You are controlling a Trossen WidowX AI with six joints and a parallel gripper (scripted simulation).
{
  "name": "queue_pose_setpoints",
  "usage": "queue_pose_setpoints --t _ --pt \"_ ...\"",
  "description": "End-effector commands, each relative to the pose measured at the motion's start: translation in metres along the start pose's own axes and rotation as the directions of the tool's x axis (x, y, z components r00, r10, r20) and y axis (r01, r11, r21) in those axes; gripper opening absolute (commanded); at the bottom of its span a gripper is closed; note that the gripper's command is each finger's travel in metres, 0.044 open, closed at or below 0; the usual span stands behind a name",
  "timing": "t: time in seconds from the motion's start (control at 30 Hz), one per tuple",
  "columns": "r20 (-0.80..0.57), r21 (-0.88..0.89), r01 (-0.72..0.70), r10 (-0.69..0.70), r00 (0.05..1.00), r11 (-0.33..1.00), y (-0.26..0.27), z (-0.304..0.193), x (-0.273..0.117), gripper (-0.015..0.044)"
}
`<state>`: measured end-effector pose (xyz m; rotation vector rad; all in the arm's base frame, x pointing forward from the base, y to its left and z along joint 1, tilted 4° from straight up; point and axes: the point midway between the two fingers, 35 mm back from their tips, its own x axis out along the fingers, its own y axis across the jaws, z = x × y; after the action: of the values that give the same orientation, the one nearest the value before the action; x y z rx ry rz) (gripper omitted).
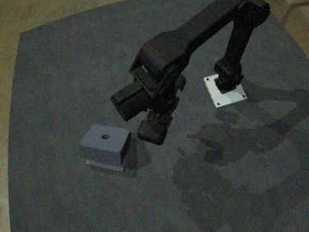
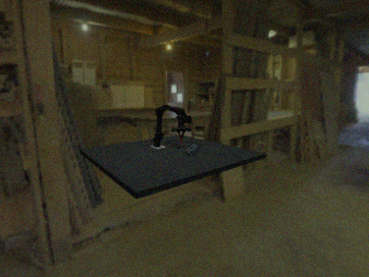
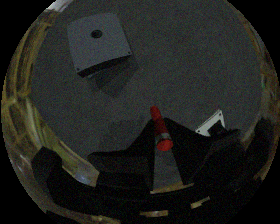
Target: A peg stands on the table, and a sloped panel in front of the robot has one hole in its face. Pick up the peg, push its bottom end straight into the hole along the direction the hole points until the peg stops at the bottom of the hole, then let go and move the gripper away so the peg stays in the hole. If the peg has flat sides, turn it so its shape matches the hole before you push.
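The red peg (image 3: 164, 145) (image 2: 182, 139) looks round, with a grey band near its upper end. My gripper (image 3: 158, 121) (image 2: 182, 134) is shut on it, and the peg's lower end sticks out beyond the fingertips. The peg appears upright and raised off the table. In the top view the arm's gripper hides the peg. The blue-grey sloped panel (image 1: 117, 139) (image 2: 191, 149) (image 3: 107, 49) stands apart from the peg, to the left of the gripper in the top view and at the upper left of the wrist view. Its face has one round dark hole (image 1: 105, 136) (image 3: 96, 34).
The dark table (image 1: 53, 86) (image 2: 142, 177) carries the arm's white base plate (image 1: 211, 91) (image 3: 219, 117), which lies behind the gripper, away from the panel. The arm's shadow falls on the table at the right in the top view.
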<state>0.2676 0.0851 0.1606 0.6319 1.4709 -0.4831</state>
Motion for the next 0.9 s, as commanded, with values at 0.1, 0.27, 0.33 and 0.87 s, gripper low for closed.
queue_pose_setpoints --t 0.1,0.27,0.33,0.87 --pt "-0.02 0.002 -0.026 0.026 0.999 1.0 0.004 0.008 -0.003 0.0" --pt "-0.033 0.007 -0.045 0.045 0.998 0.999 0.007 0.014 -0.005 0.0" --pt "-0.038 0.009 -0.053 0.053 0.998 0.999 0.008 0.016 -0.005 0.0" --pt "-0.071 0.026 -0.117 0.118 0.99 0.993 0.014 0.038 -0.011 0.0"
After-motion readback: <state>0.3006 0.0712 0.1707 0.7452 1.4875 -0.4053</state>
